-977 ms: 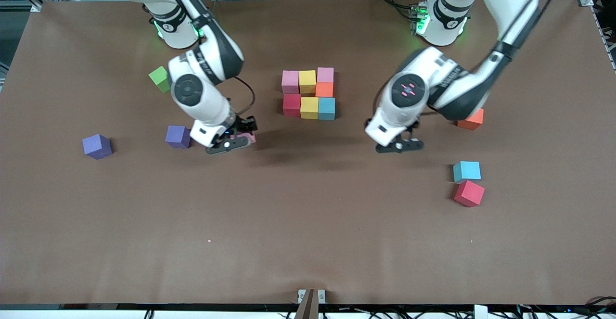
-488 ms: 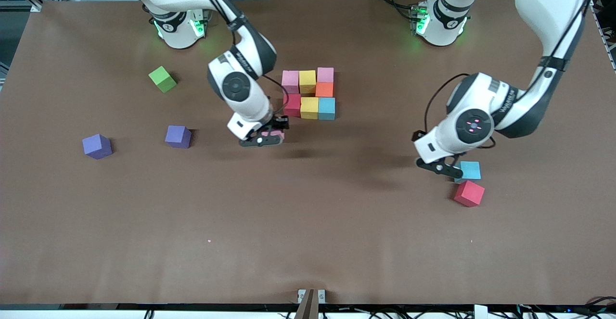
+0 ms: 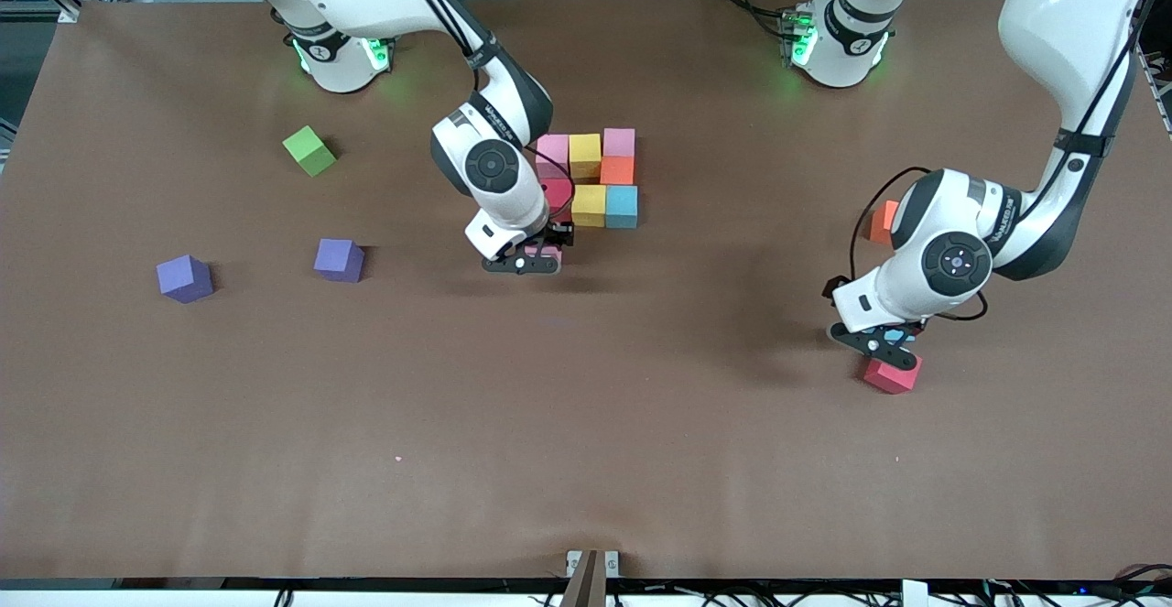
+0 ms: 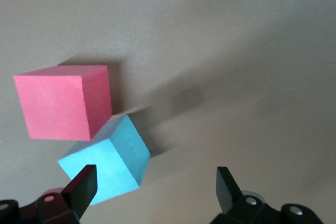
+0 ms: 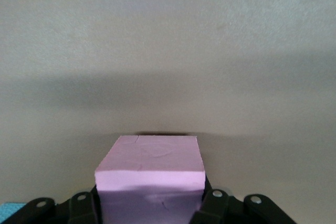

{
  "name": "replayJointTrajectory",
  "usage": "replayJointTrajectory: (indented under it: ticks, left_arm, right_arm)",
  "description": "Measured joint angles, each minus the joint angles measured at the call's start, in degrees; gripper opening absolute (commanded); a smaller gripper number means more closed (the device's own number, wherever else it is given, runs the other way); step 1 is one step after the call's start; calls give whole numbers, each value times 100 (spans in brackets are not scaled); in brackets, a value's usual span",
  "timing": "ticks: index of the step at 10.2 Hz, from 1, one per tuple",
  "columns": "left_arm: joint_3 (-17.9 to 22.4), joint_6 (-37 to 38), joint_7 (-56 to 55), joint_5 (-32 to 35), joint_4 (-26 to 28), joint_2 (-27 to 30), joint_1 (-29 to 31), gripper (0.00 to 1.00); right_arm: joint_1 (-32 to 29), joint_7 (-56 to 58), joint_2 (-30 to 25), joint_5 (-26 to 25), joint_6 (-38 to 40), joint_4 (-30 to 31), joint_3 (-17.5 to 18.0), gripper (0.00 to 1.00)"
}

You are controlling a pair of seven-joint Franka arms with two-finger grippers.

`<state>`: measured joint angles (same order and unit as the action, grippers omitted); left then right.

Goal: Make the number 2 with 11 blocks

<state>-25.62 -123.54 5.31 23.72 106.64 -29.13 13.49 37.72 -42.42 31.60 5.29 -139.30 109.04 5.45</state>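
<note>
Our right gripper (image 3: 531,262) is clenched on a small matte pink foam cube (image 5: 150,177) at six o'clock of the partial multicoloured block digit (image 3: 591,178); light, squashy, so flat opposite faces suit; our left gripper (image 4: 152,188) hangs released over the light blue foam cube (image 4: 107,163), which touches the red foam cube (image 4: 60,100).

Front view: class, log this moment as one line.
right gripper: jaws shut on pink cube | left gripper: jaws open over light blue cube

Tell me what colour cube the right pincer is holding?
Pink cube, clearest in the right wrist view.
</note>
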Motion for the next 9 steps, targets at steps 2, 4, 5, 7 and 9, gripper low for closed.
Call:
replayJointTrajectory:
  ticks: [2, 4, 5, 7, 9]
  left_arm:
    - [281, -1, 230, 0, -117, -63, -154, 100]
    - [498, -1, 235, -41, -138, -72, -140, 100]
    - [586, -1, 209, -82, -136, -73, -120, 100]
    - [768, 1, 122, -220, -112, -74, -112, 100]
    - [908, 1, 119, -413, -105, -74, -107, 100]
  right_arm:
    - [71, -299, 69, -161, -1, -46, -3, 30]
    - [159, -471, 83, -195, -1, -76, -3, 30]
    - [194, -531, 88, -202, -1, -78, -4, 30]
    - [220, -569, 119, -276, -1, -82, -6, 31]
    - [222, -582, 146, -334, -1, -103, -9, 31]
